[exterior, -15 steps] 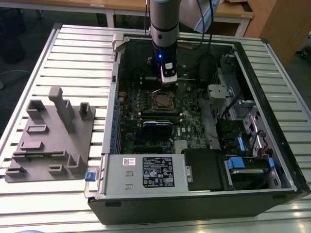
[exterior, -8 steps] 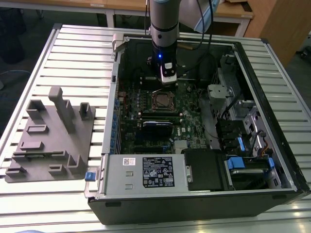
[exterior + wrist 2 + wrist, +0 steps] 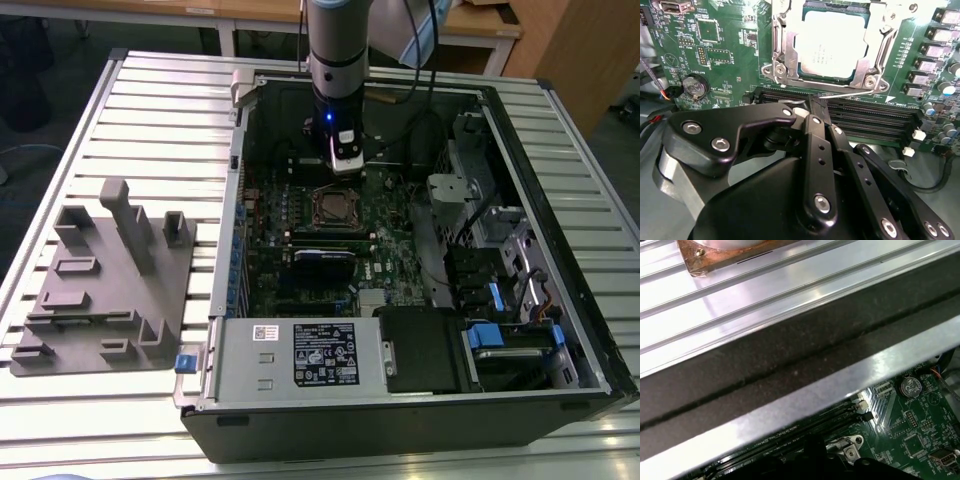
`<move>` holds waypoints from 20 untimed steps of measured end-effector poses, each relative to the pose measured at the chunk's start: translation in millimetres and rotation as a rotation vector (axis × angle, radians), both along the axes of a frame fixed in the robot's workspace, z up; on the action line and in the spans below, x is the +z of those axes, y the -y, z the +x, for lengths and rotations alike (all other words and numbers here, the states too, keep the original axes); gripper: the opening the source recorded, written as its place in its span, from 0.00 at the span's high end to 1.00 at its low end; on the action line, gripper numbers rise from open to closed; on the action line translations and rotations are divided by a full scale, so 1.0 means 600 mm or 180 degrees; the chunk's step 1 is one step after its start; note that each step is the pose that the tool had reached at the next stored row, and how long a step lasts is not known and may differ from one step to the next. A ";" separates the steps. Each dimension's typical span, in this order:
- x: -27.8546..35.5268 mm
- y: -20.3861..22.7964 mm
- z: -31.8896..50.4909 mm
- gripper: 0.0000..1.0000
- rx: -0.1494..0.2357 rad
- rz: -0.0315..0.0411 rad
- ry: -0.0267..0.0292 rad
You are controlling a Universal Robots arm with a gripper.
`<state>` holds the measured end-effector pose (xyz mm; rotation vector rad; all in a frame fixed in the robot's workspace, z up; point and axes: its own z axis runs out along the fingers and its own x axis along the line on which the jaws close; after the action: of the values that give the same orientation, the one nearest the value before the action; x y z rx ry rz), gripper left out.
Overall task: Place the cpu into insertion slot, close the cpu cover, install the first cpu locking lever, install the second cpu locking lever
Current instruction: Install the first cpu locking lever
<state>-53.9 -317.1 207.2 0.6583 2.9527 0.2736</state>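
Note:
The cpu (image 3: 832,45) lies flat in the insertion slot (image 3: 335,207) on the green board, silvery top up. The cpu cover (image 3: 781,55) is down over the chip's edges, framing it. A thin wire locking lever (image 3: 850,93) runs along the socket's edge on the side of the memory slots. My gripper (image 3: 814,106) looks shut, its black fingertips right at that lever's hooked end, touching or nearly touching it. In the exterior view my gripper (image 3: 343,168) hangs inside the open computer case, just behind the socket.
Long black memory slots (image 3: 865,117) lie between the gripper and the socket. A coin battery (image 3: 694,86) sits on the board. The case holds a power supply (image 3: 300,352) and drive cages (image 3: 500,270). A grey fixture (image 3: 105,275) stands on the slatted table at the exterior view's left.

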 end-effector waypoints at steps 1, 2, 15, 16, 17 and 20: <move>0.000 -0.0003 0.000 0.89 0.0000 0.0000 0.0004; -0.001 -0.0006 0.000 0.89 0.0000 0.0000 0.0005; -0.005 -0.0042 0.000 0.89 0.0000 -0.0008 0.0103; -0.006 -0.0043 0.000 0.89 0.0000 -0.0008 0.0132; -0.007 -0.0044 0.000 0.89 -0.0001 -0.0009 0.0156; -0.008 -0.0047 0.000 0.89 0.0000 -0.0013 0.0199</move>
<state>-54.0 -314.3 202.4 0.6375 2.8931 0.2826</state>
